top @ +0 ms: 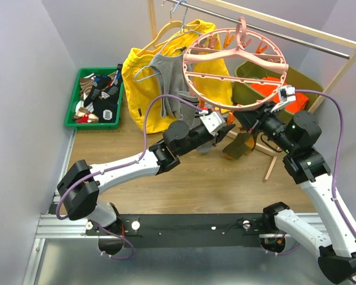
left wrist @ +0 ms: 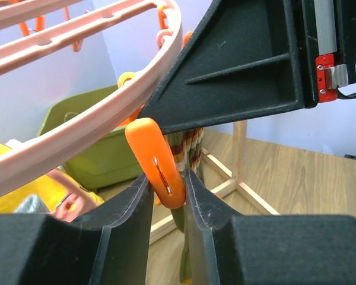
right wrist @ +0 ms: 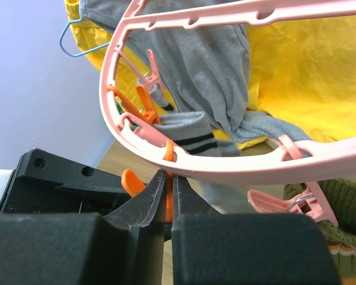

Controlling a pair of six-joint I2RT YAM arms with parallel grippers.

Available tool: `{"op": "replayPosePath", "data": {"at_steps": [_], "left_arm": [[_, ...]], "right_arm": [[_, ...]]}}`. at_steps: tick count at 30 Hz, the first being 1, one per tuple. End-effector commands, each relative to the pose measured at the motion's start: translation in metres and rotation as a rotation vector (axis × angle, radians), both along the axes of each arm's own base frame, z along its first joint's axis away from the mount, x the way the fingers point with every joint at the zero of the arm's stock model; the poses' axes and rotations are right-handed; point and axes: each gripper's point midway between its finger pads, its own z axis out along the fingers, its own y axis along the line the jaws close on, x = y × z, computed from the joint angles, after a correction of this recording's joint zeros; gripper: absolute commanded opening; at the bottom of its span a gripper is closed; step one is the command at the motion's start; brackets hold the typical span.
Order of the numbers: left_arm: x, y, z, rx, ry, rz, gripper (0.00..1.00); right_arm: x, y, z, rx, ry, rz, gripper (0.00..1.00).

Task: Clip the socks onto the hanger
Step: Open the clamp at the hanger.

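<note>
Entry: clip work at the hanger.

- Large round pink plastic hanger with spokes (right wrist: 225, 169): we find it hanging above the wooden counter (top: 213, 184), in front of a yellow jacket (right wrist: 308, 65).
- Left end effector (left wrist: 166, 178): clenched on a smooth orange plastic clip (left wrist: 157, 160) at the hanger's near rim.
- Right end effector (right wrist: 169, 178): fingers pressed nearly together on a thin orange strip (right wrist: 169, 205), perhaps a sock edge; we cannot tell.
- Olive-brown sock (top: 237, 145): dangling below that rim, between both arms.
- Green plastic bin (top: 71, 110): far left, holding further socks (top: 98, 95).
</note>
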Motion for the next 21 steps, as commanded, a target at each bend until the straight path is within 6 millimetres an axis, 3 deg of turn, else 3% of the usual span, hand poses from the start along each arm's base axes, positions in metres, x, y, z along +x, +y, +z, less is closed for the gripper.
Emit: {"op": "replayPosePath", "data": {"at_steps": [1, 7, 10, 11, 14, 15, 21], "left_arm": [[0.002, 0.005, 0.017, -0.059, -0.066, 0.038, 0.36], [0.006, 0.007, 0.021, -0.075, -0.09, 0.067, 0.33], [0.007, 0.007, 0.023, -0.079, -0.092, 0.07, 0.2], [0.007, 0.007, 0.021, -0.075, -0.09, 0.073, 0.11], [0.007, 0.009, 0.016, -0.07, -0.081, 0.081, 0.05], [0.008, 0.009, 0.008, -0.056, -0.074, 0.084, 0.02], [0.016, 0.008, -0.01, -0.02, -0.064, 0.115, 0.0]], "right_arm": [[-0.001, -0.003, 0.011, 0.034, -0.027, -0.019, 0.16], [-0.003, -0.003, 0.009, 0.039, -0.018, -0.013, 0.15], [-0.006, -0.001, 0.009, 0.034, -0.019, 0.001, 0.18], [-0.007, -0.001, 0.009, 0.032, -0.021, 0.002, 0.19], [-0.01, -0.005, 0.009, 0.019, -0.019, -0.007, 0.25], [-0.012, -0.009, 0.008, -0.001, -0.017, -0.022, 0.35], [-0.021, -0.012, 0.008, -0.054, -0.041, -0.008, 0.54]]}}
